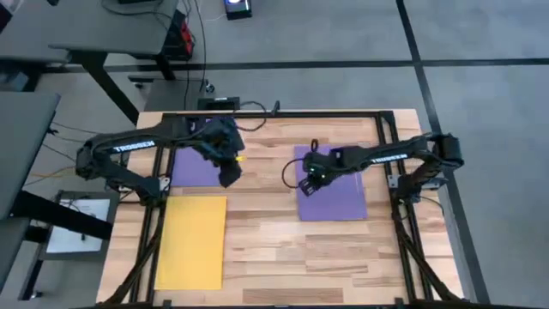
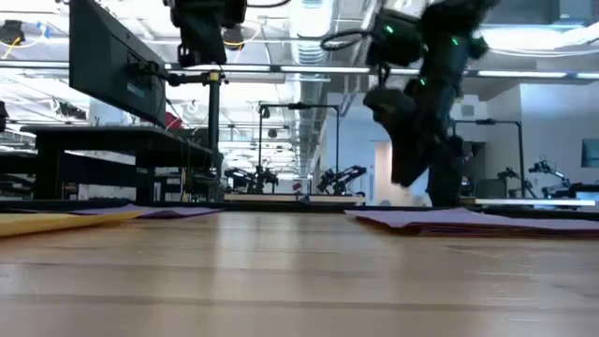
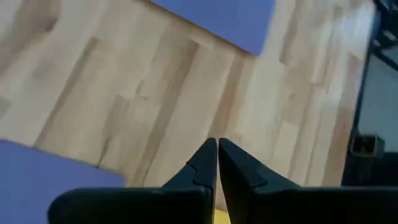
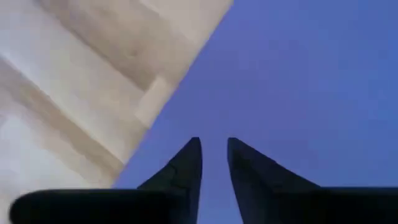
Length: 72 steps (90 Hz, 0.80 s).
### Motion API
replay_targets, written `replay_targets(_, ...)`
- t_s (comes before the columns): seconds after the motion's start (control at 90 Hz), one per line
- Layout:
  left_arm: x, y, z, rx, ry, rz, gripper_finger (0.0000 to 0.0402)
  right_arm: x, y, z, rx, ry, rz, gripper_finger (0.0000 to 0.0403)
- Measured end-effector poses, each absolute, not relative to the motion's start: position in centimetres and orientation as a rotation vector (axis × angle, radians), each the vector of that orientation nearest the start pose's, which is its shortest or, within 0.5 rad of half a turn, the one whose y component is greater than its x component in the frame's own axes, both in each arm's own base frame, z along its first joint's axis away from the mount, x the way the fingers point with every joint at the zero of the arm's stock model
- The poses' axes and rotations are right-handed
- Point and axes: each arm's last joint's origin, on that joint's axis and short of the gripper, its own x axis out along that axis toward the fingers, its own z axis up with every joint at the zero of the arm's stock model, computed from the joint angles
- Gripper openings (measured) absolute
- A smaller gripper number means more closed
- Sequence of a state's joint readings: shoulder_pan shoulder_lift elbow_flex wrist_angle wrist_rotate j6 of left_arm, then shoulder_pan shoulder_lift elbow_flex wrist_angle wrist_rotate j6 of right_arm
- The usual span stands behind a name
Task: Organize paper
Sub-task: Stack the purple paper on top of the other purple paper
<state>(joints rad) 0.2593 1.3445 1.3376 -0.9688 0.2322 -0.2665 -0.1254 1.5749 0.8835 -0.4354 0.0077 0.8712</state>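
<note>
Paper lies in three places on the wooden desk. Furthest left, outside the desk frame, a white printed sheet rests on a lower surface. On the desk's left side a yellow sheet lies flat toward the near edge, and just behind it, touching or nearly so, sits a purple sheet.

Over the right corner of that purple sheet hangs the left pincer, raised off the desk; the low view shows it high above the surface. In the left wrist view its two dark fingers meet at the tips, pressed together with nothing between them, and bare wood shows beyond, with purple paper at two corners of that view.

Right of centre, well apart from the left sheets, a purple stack lies flat; the low view shows several thin layers there, their edges slightly uneven. The right pincer is at the stack's left edge, reaching in from the right side of the frame. In the right wrist view its fingers stand a small gap apart over the purple surface, close to where the paper's edge meets wood, gripping nothing.
</note>
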Motion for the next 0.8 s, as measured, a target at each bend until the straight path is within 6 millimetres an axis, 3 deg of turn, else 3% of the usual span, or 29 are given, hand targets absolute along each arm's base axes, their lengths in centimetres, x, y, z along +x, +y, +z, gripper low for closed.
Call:
replay_targets(0.2, 24.1, 6.9, 34.9, -0.480, 0.897, 0.178, 0.0000, 29.1, -3.7, 15.4, 0.897, 0.860, -0.568, 0.0077)
replay_targets(0.4, 23.8, 7.3, 34.9, -0.431, 0.901, 0.167, 0.0000, 30.0, -3.2, 13.1, 0.876, 0.896, -0.579, 0.0077)
replay_targets(0.5, 23.8, 7.3, 34.9, -0.417, 0.900, 0.162, 0.0000, 31.1, -3.1, 13.3, 0.921, 0.857, -0.558, 0.0077)
replay_targets(0.567, 23.8, 7.3, 34.9, -0.404, 0.898, 0.156, 0.0000, 31.8, -2.6, 13.0, 0.966, 0.885, -0.405, 0.0077)
replay_targets(0.7, 23.8, 7.3, 35.0, -0.365, 0.899, 0.138, 0.0000, 33.0, -1.6, 12.1, 1.086, 0.994, 0.098, 0.0077)
replay_targets(0.8, 23.9, 7.3, 35.0, -0.348, 0.887, 0.132, 0.0000, 32.9, -1.5, 12.3, 1.110, 1.009, 0.120, 0.0077)
